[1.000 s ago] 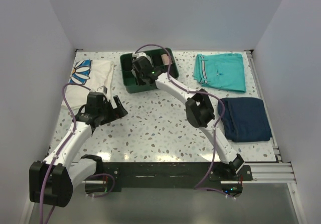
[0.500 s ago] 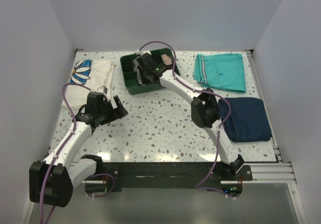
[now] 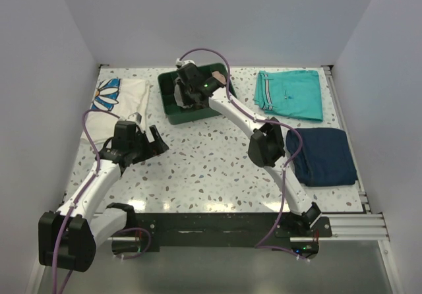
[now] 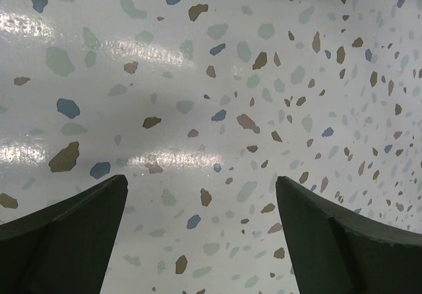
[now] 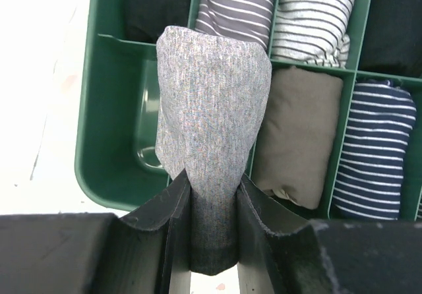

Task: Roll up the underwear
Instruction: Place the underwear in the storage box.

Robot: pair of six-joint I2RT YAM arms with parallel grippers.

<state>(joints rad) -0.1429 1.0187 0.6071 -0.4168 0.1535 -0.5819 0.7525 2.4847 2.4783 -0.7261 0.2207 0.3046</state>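
- Right wrist view: the right gripper (image 5: 213,187) had its jaws pinched on the lower end of the underwear (image 5: 211,103), a rolled heather-grey bundle.
- The underwear stood out from the fingers over the near-left corner of the green divided tray (image 5: 91,116); whether it touched the tray could not be told.
- Neighbouring compartments held a tan roll (image 5: 300,132), a navy striped roll (image 5: 376,152) and grey striped rolls (image 5: 237,7).
- Left wrist view: the left gripper (image 4: 201,241) had its jaws spread wide, holding nothing, over the speckled table (image 4: 198,76).
- Top view: teal shorts (image 3: 290,95) and a navy garment (image 3: 322,155) lay right of the tray, a flower-print cloth (image 3: 119,106) to its left.
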